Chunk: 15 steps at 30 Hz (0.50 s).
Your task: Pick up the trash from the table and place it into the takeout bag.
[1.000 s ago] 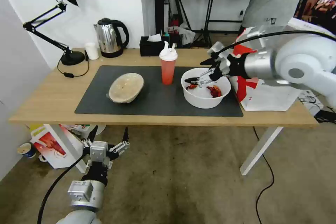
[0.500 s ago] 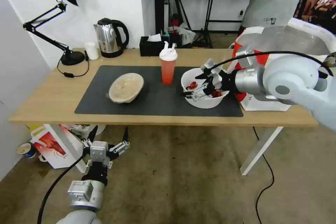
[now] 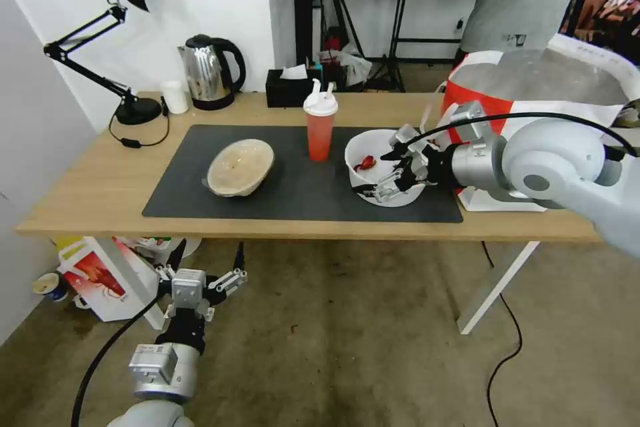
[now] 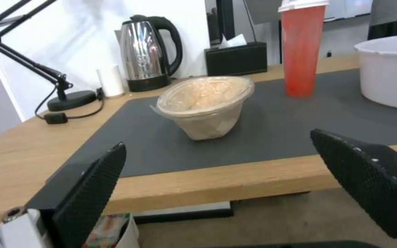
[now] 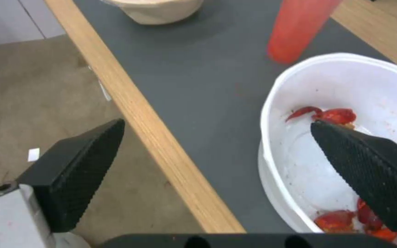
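Head view: right claw (image 3: 385, 181), spread open, sits at the white bowl (image 3: 373, 153) right of centre on the surface (image 3: 93, 193); takeout bag (image 3: 533, 90) far right; left claw (image 3: 203, 267) open, lower left.
Left wrist view: beige bowl (image 4: 205, 105) centre, red cup (image 4: 302, 51) upper right.
Right wrist view: one finger (image 5: 368, 172) inside the bowl's near rim, the other outside; right arm nearer.
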Available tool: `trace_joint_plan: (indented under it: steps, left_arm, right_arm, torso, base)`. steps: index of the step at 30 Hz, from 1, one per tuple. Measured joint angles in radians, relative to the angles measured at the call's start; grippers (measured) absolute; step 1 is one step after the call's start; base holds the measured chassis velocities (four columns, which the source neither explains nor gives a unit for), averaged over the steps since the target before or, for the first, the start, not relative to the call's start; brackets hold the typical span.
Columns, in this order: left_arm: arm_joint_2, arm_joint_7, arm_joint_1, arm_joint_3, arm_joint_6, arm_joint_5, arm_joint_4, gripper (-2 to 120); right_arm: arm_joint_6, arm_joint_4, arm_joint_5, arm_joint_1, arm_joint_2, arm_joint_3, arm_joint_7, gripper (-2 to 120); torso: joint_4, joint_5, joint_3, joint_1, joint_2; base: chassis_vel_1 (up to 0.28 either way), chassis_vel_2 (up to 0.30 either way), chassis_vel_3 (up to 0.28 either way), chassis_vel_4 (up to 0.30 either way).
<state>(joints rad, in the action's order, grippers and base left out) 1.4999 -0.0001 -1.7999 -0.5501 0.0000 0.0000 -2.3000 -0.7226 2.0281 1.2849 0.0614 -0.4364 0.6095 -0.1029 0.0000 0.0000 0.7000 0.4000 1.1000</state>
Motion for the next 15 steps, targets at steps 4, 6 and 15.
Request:
trace_joint_plan:
  steps: [4,6,15]
  left_arm:
    - [0.000,0.000,0.000,0.000,0.000,0.000,0.000,100]
    - [0.000,0.000,0.000,0.000,0.000,0.000,0.000,100]
    - [0.000,0.000,0.000,0.000,0.000,0.000,0.000,100]
  right_arm:
    - [0.000,-0.006,-0.003,0.009,0.001,0.014,-0.001,100]
    - [0.000,-0.008,-0.004,0.018,0.000,0.025,-0.001,100]
    - [0.000,-0.023,0.047,0.162,0.002,0.163,0.008,100]
  torso:
    - [0.0000,0.0000,0.000,0.000,0.000]
    - [0.0000,0.0002,0.000,0.000,0.000]
    - [0.0000,-0.0002,0.000,0.000,0.000]
  base:
    - [0.000,0.000,0.000,0.000]
    - [0.000,0.000,0.000,0.000]
    - [0.000,0.000,0.000,0.000]
